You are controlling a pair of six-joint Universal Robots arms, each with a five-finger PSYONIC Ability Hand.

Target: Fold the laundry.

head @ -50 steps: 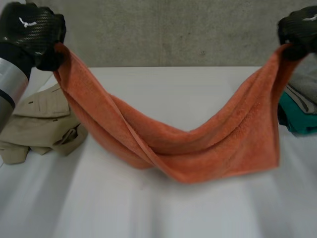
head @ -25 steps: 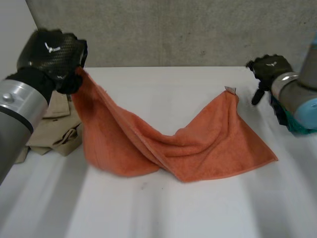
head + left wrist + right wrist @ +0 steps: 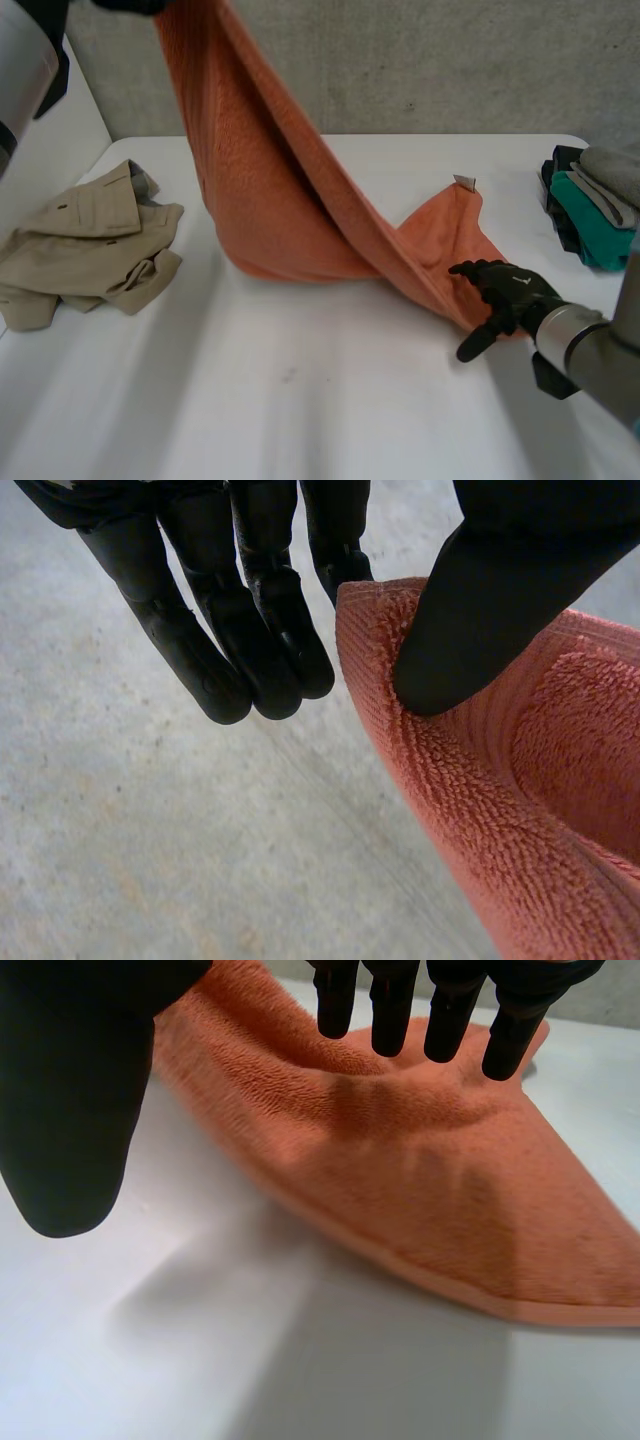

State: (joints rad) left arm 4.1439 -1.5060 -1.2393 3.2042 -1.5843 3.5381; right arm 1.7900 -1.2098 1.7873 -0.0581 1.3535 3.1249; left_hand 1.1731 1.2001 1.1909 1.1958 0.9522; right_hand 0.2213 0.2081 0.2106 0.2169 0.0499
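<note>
The orange towel (image 3: pixel 270 190) hangs slantwise from the left hand (image 3: pixel 260 610), whose thumb pinches its upper edge against the fingers, down to the counter (image 3: pixel 300 400). Its low end lies just under the fingertips of the right hand (image 3: pixel 505 292), which is spread and released. That hand looks the nearer one to grasp this end.

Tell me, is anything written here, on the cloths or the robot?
No words or numbers are readable.
Small tag at a corner of the orange towel: too small to read.
White mark on the right robot hand: a tiny symbol, no legible letters.
</note>
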